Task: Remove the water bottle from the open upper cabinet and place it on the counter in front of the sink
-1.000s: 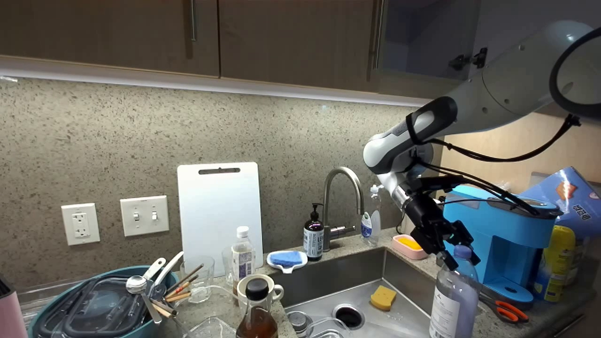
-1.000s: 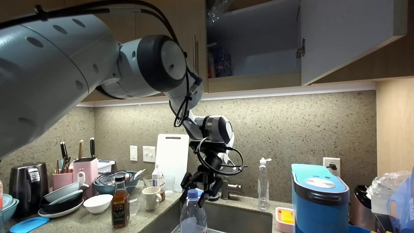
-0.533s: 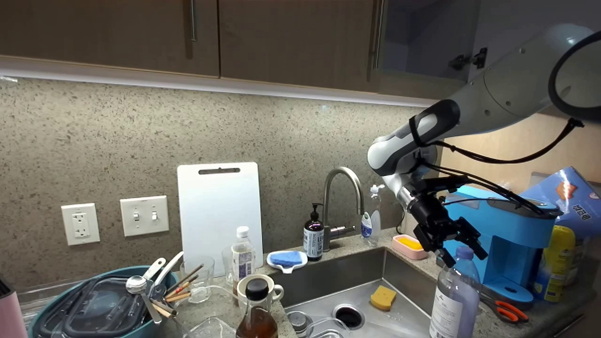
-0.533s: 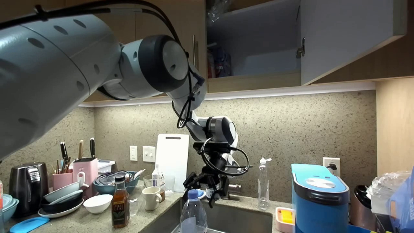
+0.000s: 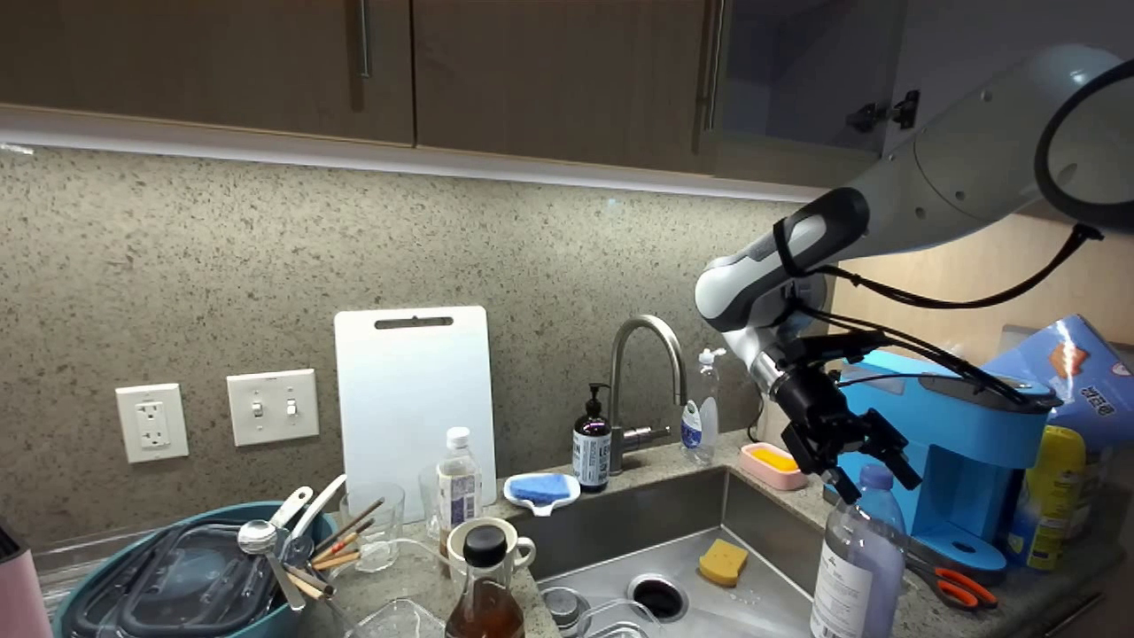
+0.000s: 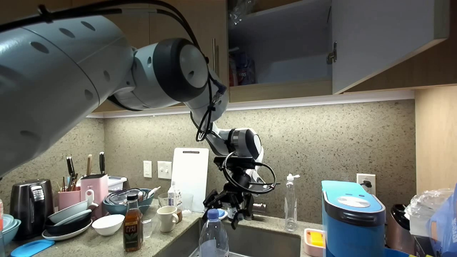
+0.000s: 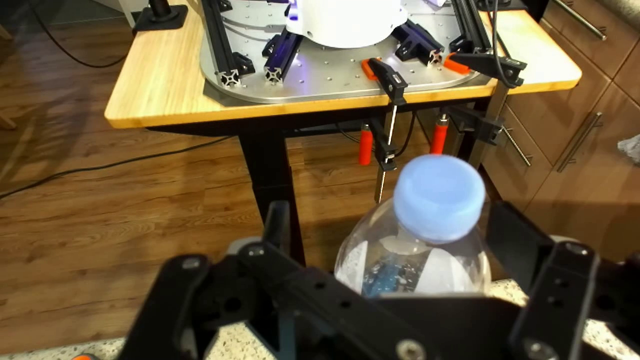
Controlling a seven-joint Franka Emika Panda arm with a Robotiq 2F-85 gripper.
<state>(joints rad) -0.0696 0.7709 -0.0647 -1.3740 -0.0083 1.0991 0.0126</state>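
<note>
In an exterior view, your claw (image 5: 879,486) stands spread, the cap (image 5: 875,477) of the upright water bottle (image 5: 858,567) between its fingertips and the bottle in front of the sink (image 5: 620,527), base out of frame. In an exterior view, you see the cap (image 6: 213,214) overlap one finger, the other clear. The wrist view shows the cap (image 7: 439,195) between them, nearer the one at picture right; whether they touch, you can't tell.

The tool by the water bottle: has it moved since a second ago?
Yes, slightly. In an exterior view, the tool now stands farther right of the faucet than it did, and its jaws have opened wider.
</note>
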